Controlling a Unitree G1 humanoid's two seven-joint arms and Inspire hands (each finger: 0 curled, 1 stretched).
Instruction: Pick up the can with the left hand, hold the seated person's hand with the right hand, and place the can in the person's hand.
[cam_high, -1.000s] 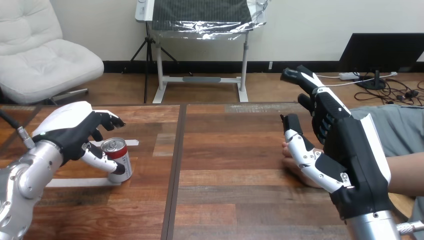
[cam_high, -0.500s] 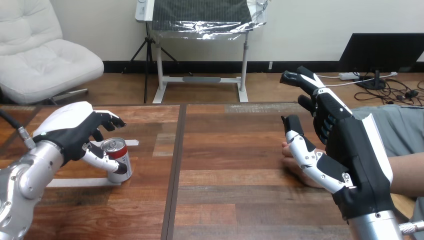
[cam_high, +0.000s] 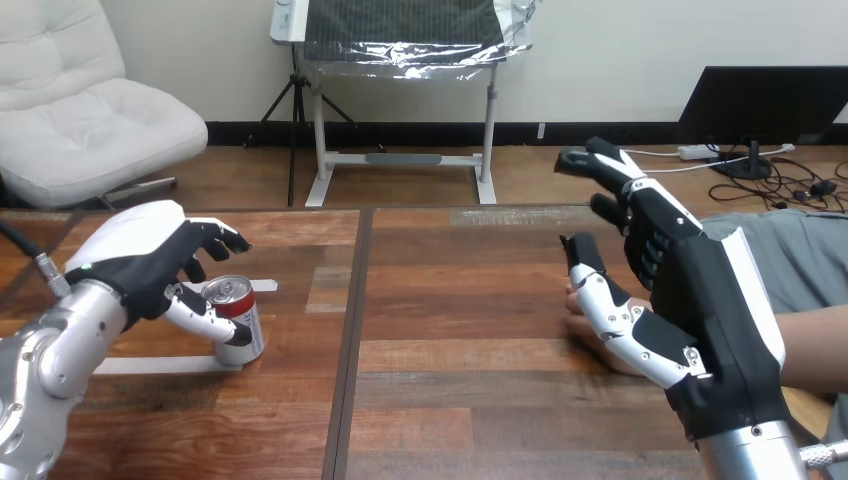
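Two hands, one can, not lifted yet.
My left hand is open around the red-and-silver metal can, thumb curled across its front and fingers arched behind it. The can stands upright on the brown wooden table, at the left. My right hand stands upright, fingers straight and apart, just beside the person's hand resting at the right.

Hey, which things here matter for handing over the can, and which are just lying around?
For the job: can, left hand, right hand, person's hand.
Lying about: white tape strips on the table.
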